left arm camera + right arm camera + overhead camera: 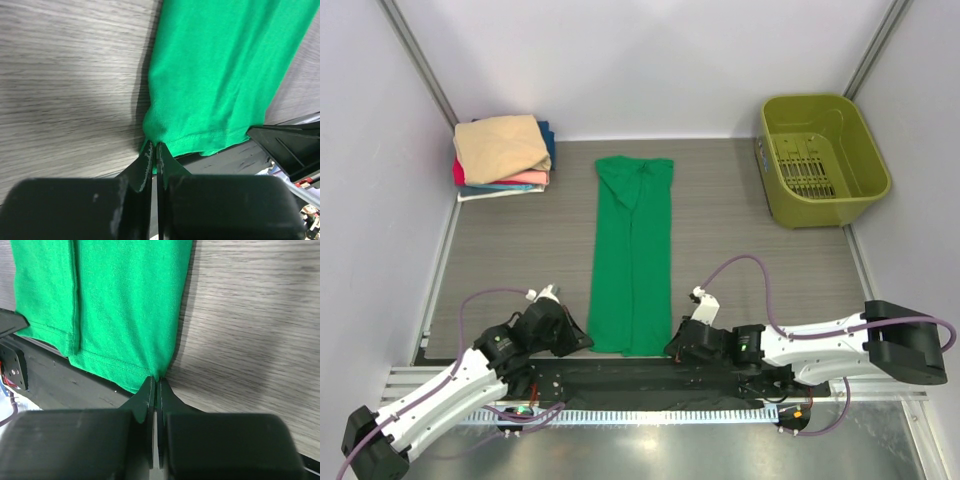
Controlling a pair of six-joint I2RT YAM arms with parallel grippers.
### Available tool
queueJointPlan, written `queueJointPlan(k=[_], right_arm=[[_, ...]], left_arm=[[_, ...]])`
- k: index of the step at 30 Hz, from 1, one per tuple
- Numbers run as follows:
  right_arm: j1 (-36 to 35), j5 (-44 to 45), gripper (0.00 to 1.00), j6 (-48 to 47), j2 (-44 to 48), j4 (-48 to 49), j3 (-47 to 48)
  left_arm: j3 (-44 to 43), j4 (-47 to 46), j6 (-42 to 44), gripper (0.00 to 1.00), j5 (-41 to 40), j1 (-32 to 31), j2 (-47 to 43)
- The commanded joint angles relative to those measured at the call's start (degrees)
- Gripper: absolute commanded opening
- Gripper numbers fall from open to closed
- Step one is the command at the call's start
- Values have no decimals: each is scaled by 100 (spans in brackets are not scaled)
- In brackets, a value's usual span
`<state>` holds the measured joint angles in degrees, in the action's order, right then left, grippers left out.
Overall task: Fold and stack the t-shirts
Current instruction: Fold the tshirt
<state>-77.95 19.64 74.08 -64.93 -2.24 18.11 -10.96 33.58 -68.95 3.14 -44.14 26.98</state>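
Green cloth lies in a long narrow strip down the middle of the tabletop (750, 230): the green shirt (633, 260), folded lengthwise, with its collar end far and its hem near. A crumpled fold shows at the far end, and a lengthwise seam line runs along the strip. The hem just reaches the dark strip along the near edge.

The left arm (450, 385) reaches in low from the near left. The left jaws are closed on the near-left corner of the hem. In the left wrist view the two tips meet with only a thin slit between them, and the shirt's (220, 75) corner is pinched there. The right arm (820, 345) lies low across the near right. The right jaws are closed in the same way on the near-right corner of the hem. In the right wrist view the shirt's (115, 300) stitched hem edge runs straight into the closed tips. Both corners sit at or just above the wood-grain surface; I cannot tell whether they are lifted.

At the far left corner sits the stack (505, 155) of folded shirts, with tan on top and pink, red and blue edges showing beneath. It is well apart from the green shirt. An olive bin (775, 190) stands at the far right against the wall.
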Motion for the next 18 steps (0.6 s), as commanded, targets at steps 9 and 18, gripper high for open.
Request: queueJointPlan(k=[9,18], right_arm=[[-45,839,1,-236,920,-1523,553],[473,1359,1,-1132,894,-1841,1379]], left_arm=[[-775,-72,215,0,-164,-86,325],[-1988,157,768,0,-770,-86,1151]])
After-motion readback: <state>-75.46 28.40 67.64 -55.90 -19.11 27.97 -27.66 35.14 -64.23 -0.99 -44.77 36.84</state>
